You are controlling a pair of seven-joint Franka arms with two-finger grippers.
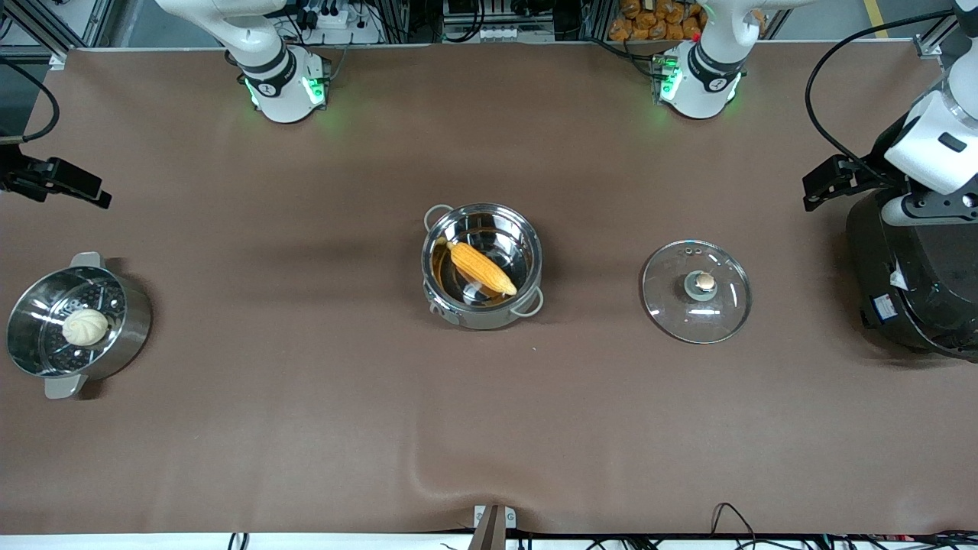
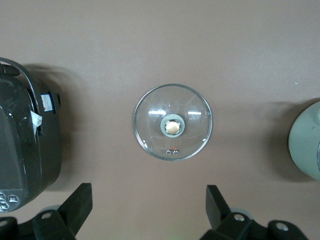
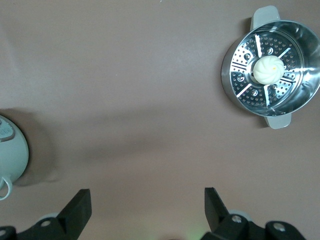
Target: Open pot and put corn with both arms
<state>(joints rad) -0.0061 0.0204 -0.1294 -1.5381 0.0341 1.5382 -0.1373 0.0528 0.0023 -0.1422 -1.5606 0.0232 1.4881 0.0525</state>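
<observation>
The shiny steel pot (image 1: 527, 252) stands open in the middle of the table. The yellow-orange corn (image 1: 481, 268) lies slantwise inside it. The clear glass lid (image 1: 696, 301) with its round knob lies flat on the table, beside the pot toward the left arm's end. My left gripper (image 2: 149, 192) is open and empty, high over the table near the lid (image 2: 173, 121); it shows in the front view (image 1: 834, 180). My right gripper (image 3: 147, 195) is open and empty, high over bare table; it shows in the front view (image 1: 53, 182). The pot's edge shows in both wrist views (image 2: 307, 140) (image 3: 10, 150).
A steel steamer pot (image 1: 126, 321) with a perforated insert holds a white bun (image 1: 85, 327) at the right arm's end. A large black cooker (image 1: 909, 283) stands at the left arm's end. The brown mat has a ripple near the front edge (image 1: 428, 473).
</observation>
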